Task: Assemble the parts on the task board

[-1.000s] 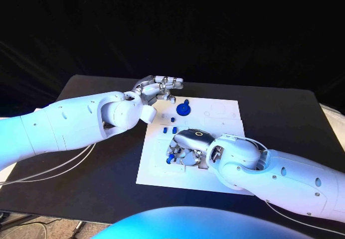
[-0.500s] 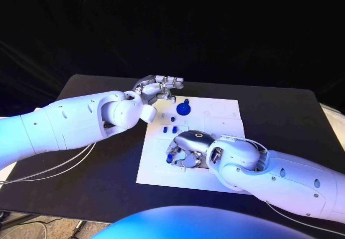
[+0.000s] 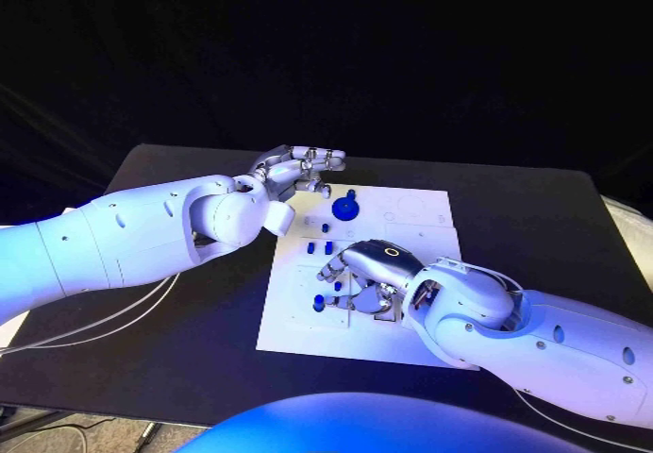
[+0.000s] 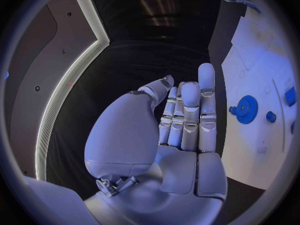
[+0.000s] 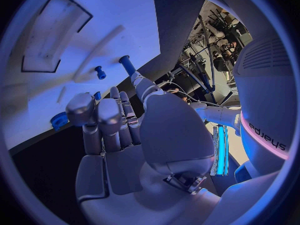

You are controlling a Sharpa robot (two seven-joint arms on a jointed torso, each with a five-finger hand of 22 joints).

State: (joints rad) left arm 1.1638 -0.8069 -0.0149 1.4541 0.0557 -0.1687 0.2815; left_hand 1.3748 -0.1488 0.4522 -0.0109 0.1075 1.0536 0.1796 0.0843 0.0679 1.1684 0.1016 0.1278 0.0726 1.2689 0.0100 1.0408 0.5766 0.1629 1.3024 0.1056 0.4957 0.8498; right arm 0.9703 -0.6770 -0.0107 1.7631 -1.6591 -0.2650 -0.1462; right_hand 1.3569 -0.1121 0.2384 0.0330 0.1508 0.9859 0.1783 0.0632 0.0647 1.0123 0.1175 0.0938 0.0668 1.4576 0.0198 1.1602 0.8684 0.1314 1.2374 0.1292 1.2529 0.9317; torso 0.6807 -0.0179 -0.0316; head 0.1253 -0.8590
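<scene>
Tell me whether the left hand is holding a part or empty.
Empty. The left hand has its fingers straight, close together, with nothing between them or on the palm; it hangs beyond the task board's far left corner, off the blue gear.

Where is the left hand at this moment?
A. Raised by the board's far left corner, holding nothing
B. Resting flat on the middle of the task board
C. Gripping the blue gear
A: the left hand is up by the far left corner of the task board, with nothing in it, and the blue gear lies apart from it on the board.
</scene>
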